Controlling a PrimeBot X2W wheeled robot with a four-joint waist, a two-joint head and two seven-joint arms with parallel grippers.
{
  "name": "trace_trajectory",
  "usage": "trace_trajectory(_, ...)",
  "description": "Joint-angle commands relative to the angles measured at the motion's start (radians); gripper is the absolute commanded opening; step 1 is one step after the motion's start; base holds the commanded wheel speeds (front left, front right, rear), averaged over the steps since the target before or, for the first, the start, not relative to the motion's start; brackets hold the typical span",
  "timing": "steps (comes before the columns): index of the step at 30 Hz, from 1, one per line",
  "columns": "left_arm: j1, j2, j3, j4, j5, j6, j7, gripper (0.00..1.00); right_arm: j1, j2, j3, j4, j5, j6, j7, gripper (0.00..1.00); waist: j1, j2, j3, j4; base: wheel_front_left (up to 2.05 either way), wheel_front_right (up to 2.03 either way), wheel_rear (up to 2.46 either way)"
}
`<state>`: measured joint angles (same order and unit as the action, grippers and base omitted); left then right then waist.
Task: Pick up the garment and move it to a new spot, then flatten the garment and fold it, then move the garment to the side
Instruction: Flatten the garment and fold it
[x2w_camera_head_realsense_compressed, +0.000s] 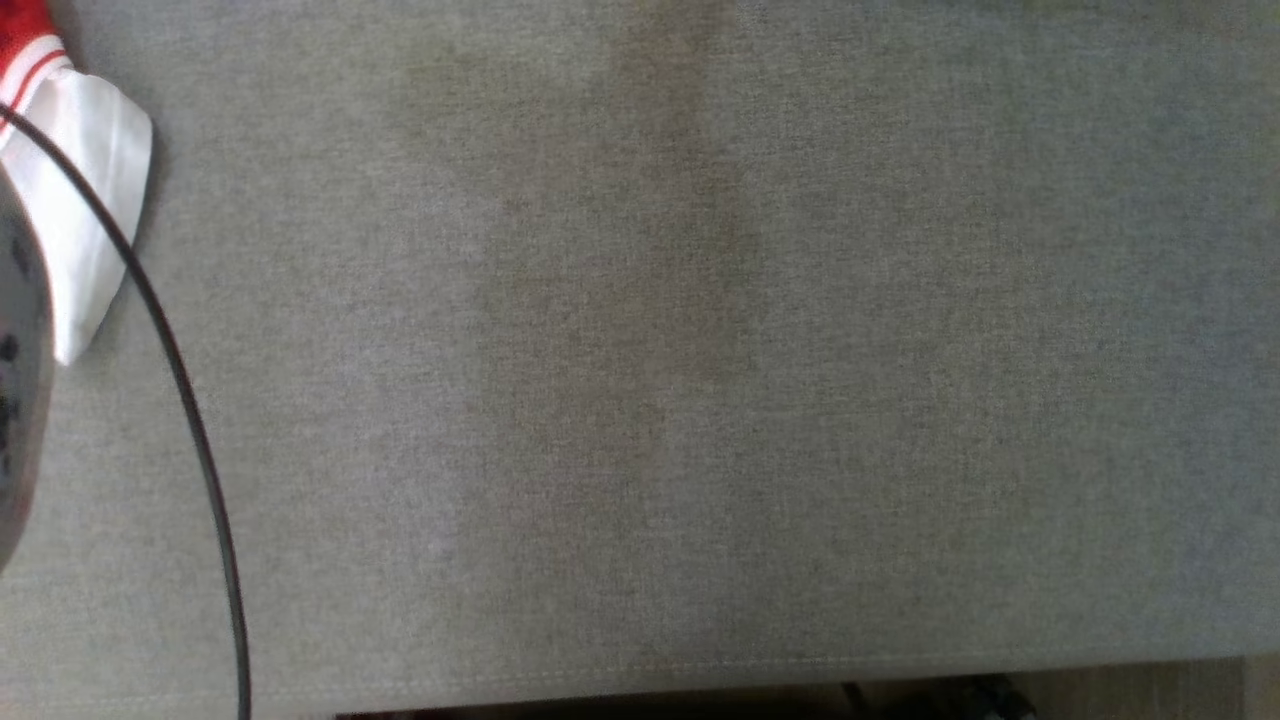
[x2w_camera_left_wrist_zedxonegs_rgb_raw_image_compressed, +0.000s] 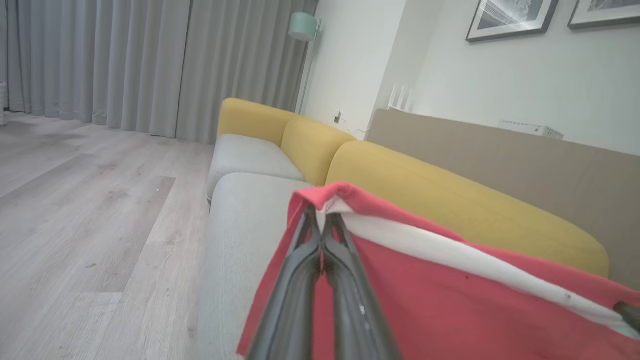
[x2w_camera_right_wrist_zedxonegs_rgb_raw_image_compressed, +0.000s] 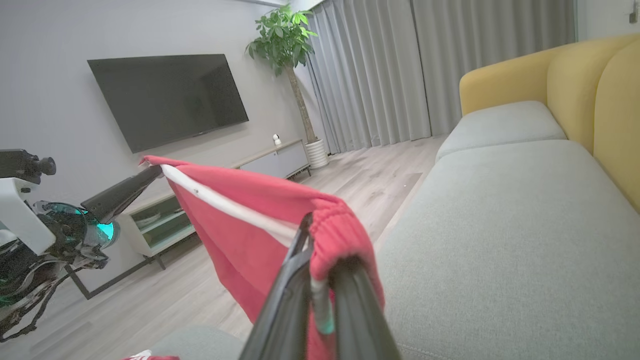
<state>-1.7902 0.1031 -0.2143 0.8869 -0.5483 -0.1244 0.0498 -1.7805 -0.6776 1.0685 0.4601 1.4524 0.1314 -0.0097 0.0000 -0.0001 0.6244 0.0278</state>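
Note:
The garment (x2w_camera_left_wrist_zedxonegs_rgb_raw_image_compressed: 450, 300) is red with a white stripe and an elastic band, and it hangs stretched in the air between both grippers. In the left wrist view, my left gripper (x2w_camera_left_wrist_zedxonegs_rgb_raw_image_compressed: 322, 216) is shut on one top corner of it. My right gripper (x2w_camera_right_wrist_zedxonegs_rgb_raw_image_compressed: 322, 245) is shut on the bunched elastic edge of the garment (x2w_camera_right_wrist_zedxonegs_rgb_raw_image_compressed: 240, 225). The left gripper (x2w_camera_right_wrist_zedxonegs_rgb_raw_image_compressed: 152, 172) shows there at the cloth's far corner. The right gripper's tip (x2w_camera_left_wrist_zedxonegs_rgb_raw_image_compressed: 629, 314) peeks in at the stripe's far end. In the head view, another white and red garment (x2w_camera_head_realsense_compressed: 85, 200) lies at the upper left.
A grey sofa seat (x2w_camera_head_realsense_compressed: 700, 350) spreads below, with its front edge (x2w_camera_head_realsense_compressed: 700, 672) near the bottom. A pale forearm (x2w_camera_head_realsense_compressed: 18, 380) with a black cable is at the left. Yellow backrests (x2w_camera_left_wrist_zedxonegs_rgb_raw_image_compressed: 450, 200), wooden floor (x2w_camera_left_wrist_zedxonegs_rgb_raw_image_compressed: 75, 200), a TV (x2w_camera_right_wrist_zedxonegs_rgb_raw_image_compressed: 165, 100), a low cabinet (x2w_camera_right_wrist_zedxonegs_rgb_raw_image_compressed: 270, 160) and a plant (x2w_camera_right_wrist_zedxonegs_rgb_raw_image_compressed: 285, 40) surround it.

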Motion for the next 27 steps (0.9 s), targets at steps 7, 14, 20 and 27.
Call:
trace_trajectory(7, 0.029, 0.048, -0.118, 0.009, -0.086, -0.006, 0.026, 0.0, 0.066, -0.027, 0.062, -0.037, 0.027, -0.001, 0.004, 0.0, 0.0, 0.0001, -0.039, 0.011, 0.0, 0.0, 0.0)
trace_trajectory(14, 0.317, 0.163, -0.357, -0.067, -0.191, -0.006, 0.133, 0.0, 0.318, -0.012, 0.185, -0.069, 0.039, -0.001, 0.021, 0.0, 0.0, 0.0001, -0.131, 0.004, 0.0, 0.0, 0.0)
trace_trajectory(20, 0.61, 0.343, -0.511, -0.24, -0.379, -0.006, 0.301, 0.0, 0.578, 0.001, 0.209, -0.139, 0.028, -0.001, 0.072, 0.0, 0.0, 0.0001, -0.295, -0.018, 0.0, 0.0, 0.0)
trace_trajectory(27, 0.896, 0.521, -0.58, -0.46, -0.558, -0.006, 0.483, 0.0, 0.841, -0.032, 0.211, -0.226, -0.001, -0.001, 0.236, 0.0, 0.0, 0.0001, -0.478, -0.041, 0.0, 0.0, 0.0)
